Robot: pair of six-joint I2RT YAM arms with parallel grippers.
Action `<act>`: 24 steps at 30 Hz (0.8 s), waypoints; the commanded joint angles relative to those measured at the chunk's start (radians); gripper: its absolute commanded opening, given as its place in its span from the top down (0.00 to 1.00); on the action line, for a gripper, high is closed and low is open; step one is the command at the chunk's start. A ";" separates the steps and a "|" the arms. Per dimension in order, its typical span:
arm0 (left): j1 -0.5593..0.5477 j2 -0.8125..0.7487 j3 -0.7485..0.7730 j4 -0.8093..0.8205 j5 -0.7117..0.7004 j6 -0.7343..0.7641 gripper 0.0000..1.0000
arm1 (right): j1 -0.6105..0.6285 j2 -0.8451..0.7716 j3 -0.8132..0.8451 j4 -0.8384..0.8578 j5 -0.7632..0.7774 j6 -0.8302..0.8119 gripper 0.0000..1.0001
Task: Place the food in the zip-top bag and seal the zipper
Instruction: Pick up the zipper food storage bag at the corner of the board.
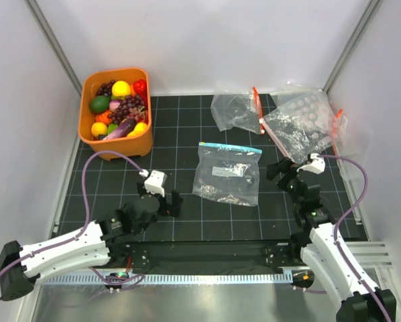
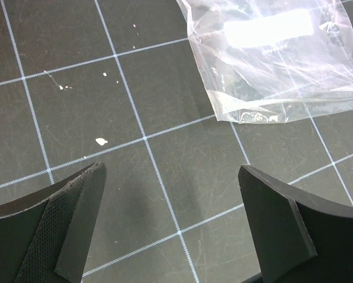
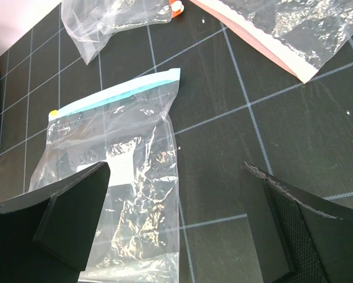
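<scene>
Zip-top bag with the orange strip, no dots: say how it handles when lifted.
Likely floppy: the zip-top bag lies crumpled and creased. Probably very light, since it looks empty. Its glossy film may slip when pinched.

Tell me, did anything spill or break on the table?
Nothing has spilled. The food all sits in the orange tub. The only odd bits are some small white flecks on the black mat, and the zip-top bag, which lies crumpled and empty near the far edge.

Top camera looks down from behind; both close wrist cameras share the blue-strip bag [image 3: 129,153].
</scene>
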 commanded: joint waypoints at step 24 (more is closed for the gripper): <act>0.005 0.006 0.009 0.072 0.062 0.039 0.00 | 0.038 1.077 0.835 -0.210 0.326 -0.502 0.34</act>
